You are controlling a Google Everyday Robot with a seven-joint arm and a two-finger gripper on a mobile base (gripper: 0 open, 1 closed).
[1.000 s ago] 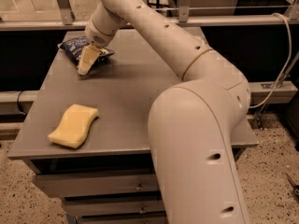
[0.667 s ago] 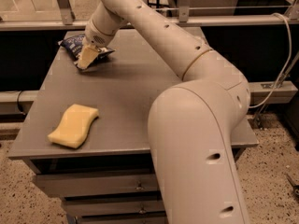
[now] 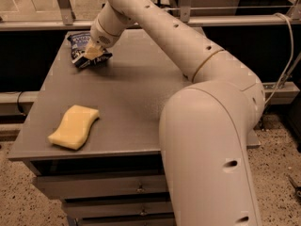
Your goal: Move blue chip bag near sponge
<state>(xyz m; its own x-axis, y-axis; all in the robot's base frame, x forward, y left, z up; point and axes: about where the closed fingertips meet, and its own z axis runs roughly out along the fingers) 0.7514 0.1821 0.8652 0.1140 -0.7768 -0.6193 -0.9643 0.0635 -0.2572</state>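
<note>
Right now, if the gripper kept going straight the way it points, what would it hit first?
The blue chip bag. The gripper points down at the far left corner of the table, right over the bag and seemingly already touching it, though depth is hard to judge.

We are closing our gripper on the blue chip bag at the back-left corner of the table.

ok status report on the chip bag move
Gripper on the blue chip bag, far corner of the table. Sponge near the front edge, well apart. Nothing between them.
</note>
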